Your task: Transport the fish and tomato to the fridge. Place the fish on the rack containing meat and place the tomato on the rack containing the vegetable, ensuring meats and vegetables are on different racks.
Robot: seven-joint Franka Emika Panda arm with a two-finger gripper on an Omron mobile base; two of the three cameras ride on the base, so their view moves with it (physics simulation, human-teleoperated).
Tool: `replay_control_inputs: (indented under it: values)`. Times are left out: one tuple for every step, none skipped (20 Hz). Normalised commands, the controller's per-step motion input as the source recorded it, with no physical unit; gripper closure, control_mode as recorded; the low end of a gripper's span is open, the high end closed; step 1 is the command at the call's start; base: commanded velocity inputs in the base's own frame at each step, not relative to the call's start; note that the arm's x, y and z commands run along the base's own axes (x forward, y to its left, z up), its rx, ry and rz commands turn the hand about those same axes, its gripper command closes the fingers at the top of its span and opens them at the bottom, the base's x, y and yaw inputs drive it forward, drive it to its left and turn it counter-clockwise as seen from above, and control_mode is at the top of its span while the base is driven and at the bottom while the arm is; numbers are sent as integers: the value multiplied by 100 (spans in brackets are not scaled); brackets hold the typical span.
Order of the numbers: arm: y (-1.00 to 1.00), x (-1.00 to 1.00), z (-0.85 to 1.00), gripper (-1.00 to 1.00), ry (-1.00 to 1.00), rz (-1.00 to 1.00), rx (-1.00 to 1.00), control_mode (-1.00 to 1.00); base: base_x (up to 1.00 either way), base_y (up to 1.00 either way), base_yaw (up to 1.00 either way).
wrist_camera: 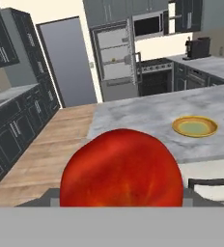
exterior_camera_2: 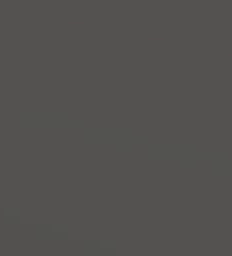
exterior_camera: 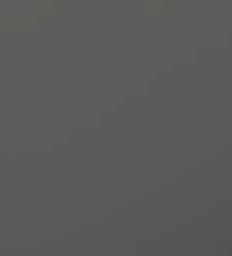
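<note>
Hand view: the tomato (wrist_camera: 122, 169) sits large and close at the bottom, right at the pincer, with the kitchen spread out behind it.
The pincer's fingertips are hidden behind the red fruit, so the grip itself cannot be seen; the tomato appears held between the jaws, but I cannot tell for sure. Beyond it lies a pale marble worktop (wrist_camera: 147, 113) carrying a yellow plate (wrist_camera: 195, 127), well apart from the tomato. Further back the fridge (wrist_camera: 114, 53) stands open, its pale shelves showing and a small yellowish thing on one of them, too small to name. A black oven (wrist_camera: 155, 79) stands just beside the fridge. Both base views show flat dark grey.
</note>
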Motion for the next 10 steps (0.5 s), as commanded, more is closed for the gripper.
replay_control_inputs:
  values:
    - [0, 0, 0, 100, 0, 0, 0, 100, 60, 100, 0]
    - [0, 0, 0, 100, 0, 0, 0, 100, 71, 100, 0]
    - [0, 0, 0, 100, 0, 0, 0, 100, 80, 100, 0]
    - [0, 0, 0, 100, 0, 0, 0, 100, 92, 100, 0]
    - [0, 0, 0, 100, 0, 0, 0, 100, 100, 100, 0]
    - [0, 0, 0, 100, 0, 0, 0, 100, 100, 100, 0]
    - [0, 0, 0, 100, 0, 0, 0, 100, 100, 100, -1]
    - [0, 0, 0, 100, 0, 0, 0, 100, 100, 100, -1]
    - [0, 0, 0, 100, 0, 0, 0, 100, 100, 86, -5]
    - [0, 0, 0, 100, 0, 0, 0, 100, 100, 85, -5]
